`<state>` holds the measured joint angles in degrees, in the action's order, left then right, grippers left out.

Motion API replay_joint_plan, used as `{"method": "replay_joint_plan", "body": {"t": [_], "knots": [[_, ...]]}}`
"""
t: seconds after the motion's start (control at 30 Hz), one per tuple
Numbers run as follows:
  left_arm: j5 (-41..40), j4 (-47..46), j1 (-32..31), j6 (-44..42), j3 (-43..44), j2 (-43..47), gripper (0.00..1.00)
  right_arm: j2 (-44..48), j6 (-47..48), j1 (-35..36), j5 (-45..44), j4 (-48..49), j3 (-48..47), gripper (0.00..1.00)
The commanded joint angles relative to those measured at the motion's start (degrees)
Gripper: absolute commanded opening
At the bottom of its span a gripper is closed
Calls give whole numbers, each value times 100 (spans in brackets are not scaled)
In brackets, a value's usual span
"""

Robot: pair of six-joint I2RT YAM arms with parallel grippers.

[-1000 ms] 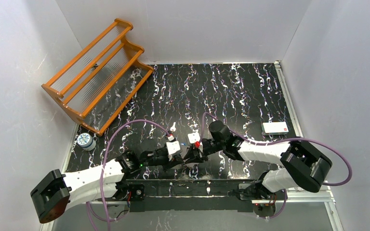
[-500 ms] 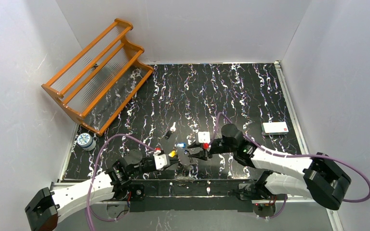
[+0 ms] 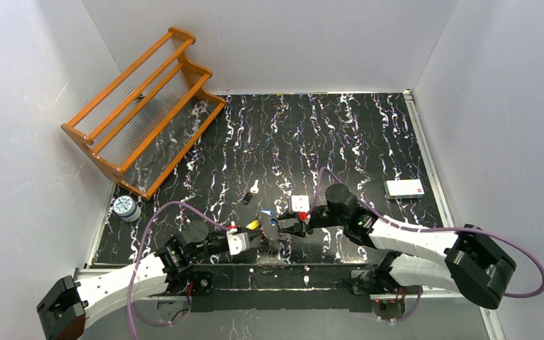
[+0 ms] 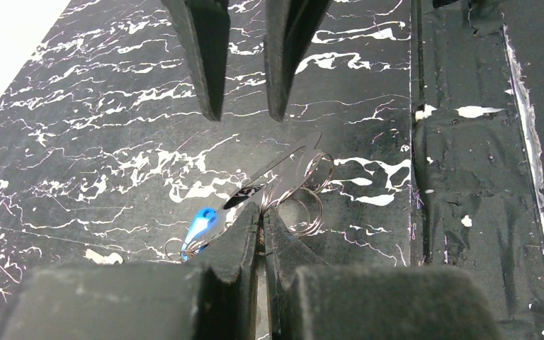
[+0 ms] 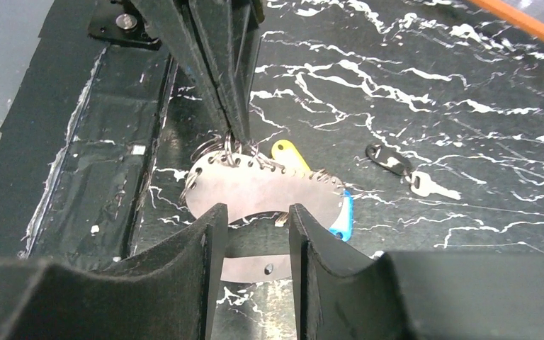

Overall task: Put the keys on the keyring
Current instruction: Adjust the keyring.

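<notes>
A robot lab test cell: plain white walls enclose a black marbled table.

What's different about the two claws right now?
The left gripper is shut, pinching the keyring by its rings; the right gripper is open, holding nothing. The left's fingertips meet; the right's stand apart, facing the keyring. Both have black fingers and point at each other.

No legible text, brand, number anywhere; red mark on white card too small to read.
</notes>
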<state>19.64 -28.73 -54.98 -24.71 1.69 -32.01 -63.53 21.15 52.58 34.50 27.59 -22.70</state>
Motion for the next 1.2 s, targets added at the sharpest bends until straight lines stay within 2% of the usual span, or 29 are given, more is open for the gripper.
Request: {"method": "replay_joint_plan", "body": {"t": [0.0, 0.27, 0.97, 1.17], "knots": [[-141, -258, -30, 361, 78, 45, 0, -282, -36, 13, 353, 355, -283, 44], [-131, -427, -30, 1199, 219, -323, 0, -1076, -204, 15, 802, 832, -585, 43], [-160, -537, -30, 1328, 235, -364, 0, -1768, -364, 24, 1212, 1100, -760, 41], [-164, -537, -30, 1374, 235, -350, 0, -1944, -470, 18, 1293, 1140, -925, 22]]}}
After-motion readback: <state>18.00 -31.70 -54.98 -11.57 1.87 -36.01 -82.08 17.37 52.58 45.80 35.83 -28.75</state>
